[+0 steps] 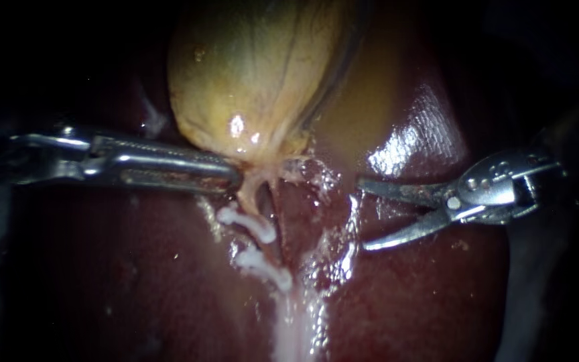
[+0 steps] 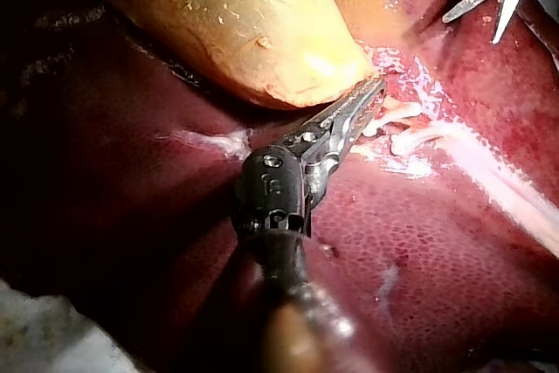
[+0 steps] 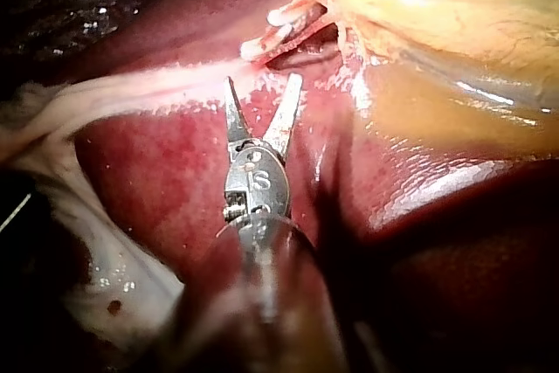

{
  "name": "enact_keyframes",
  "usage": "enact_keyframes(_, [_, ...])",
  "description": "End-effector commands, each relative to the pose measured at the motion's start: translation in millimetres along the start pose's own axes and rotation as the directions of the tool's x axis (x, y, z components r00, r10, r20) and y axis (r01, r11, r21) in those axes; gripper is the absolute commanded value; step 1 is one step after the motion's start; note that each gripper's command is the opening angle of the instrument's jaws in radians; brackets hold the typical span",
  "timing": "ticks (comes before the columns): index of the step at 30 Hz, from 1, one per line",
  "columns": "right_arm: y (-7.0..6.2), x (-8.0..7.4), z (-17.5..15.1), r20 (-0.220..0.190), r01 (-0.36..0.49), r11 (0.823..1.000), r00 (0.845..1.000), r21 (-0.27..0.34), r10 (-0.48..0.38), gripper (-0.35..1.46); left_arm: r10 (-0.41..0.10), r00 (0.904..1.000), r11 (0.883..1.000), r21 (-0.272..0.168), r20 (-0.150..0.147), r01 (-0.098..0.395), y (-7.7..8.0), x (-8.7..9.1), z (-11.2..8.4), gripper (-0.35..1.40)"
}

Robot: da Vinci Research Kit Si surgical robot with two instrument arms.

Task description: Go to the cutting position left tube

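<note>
Endoscope view. One gallbladder (image 1: 256, 74), yellow-tan, taken as landmark. The left tube (image 1: 248, 200) leaves the gallbladder's neck with its long axis pointing straight away from the gallbladder, leaning slightly toward the right tool's side. Two white clips (image 1: 249, 223) sit across it, one near the neck and one farther out. A second tube (image 1: 276, 204) runs beside it, with a dark gap between the two. Left tool (image 1: 236, 177): jaws drawn close together, clamped on the gallbladder's neck. Right tool (image 1: 362, 214): two thin blades spread wide, holding nothing, tips aimed at the tubes but well apart from them. The surface is the liver (image 1: 135, 288), dark red and wet, with bright glare beside the gallbladder. A pale band (image 1: 293, 328) continues past the outer clip. The surroundings are black; no bench shows.

Left wrist view. The left tool (image 2: 374, 89) ends at the gallbladder's (image 2: 236, 24) lower edge. The clips (image 2: 395, 116) lie just ahead of its tip. The right tool (image 2: 472, 29) lies farther ahead, blades apart.

Right wrist view. The right tool (image 3: 263, 81) is spread in a V over the liver (image 3: 175, 172). The clips (image 3: 281, 17) and the tube lie just ahead of its tips, not between them. The gallbladder (image 3: 454, 6) lies beyond.
</note>
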Motion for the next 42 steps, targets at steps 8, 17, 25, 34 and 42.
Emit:
enact_keyframes(8, [-0.9, 0.7, 1.2, -0.001, 0.0, 1.0, 1.0, 0.003, 0.0, 1.43, 0.003, 1.0, 1.0, 0.005, -0.003, -0.003, 0.2, -0.2, 0.1, -0.35])
enact_keyframes(17, [-1.3, 0.0, 4.9, -0.002, 0.006, 1.0, 1.0, 0.018, -0.006, 1.43, 0.003, 1.0, 1.0, 0.005, -0.004, -0.003, 0.2, -0.2, 0.2, -0.35])
enact_keyframes(25, [-2.1, -0.9, 8.4, 0.013, 0.026, 0.999, 1.0, 0.035, -0.026, 1.43, 0.003, 1.0, 1.0, 0.006, -0.004, -0.003, 0.2, -0.3, 0.3, -0.35])
enact_keyframes(34, [-2.5, -1.8, 11.0, 0.021, 0.017, 0.999, 1.0, 0.05, -0.018, 1.43, 0.003, 1.0, 1.0, 0.007, -0.004, -0.003, 0.3, -0.3, 0.3, -0.35])
enact_keyframes(42, [-2.6, -3.1, 13.2, 0.034, 0.003, 0.998, 0.999, 0.063, -0.005, 1.43, 0.003, 1.0, 1.0, 0.008, -0.004, -0.003, 0.4, -0.3, 0.4, -0.35])
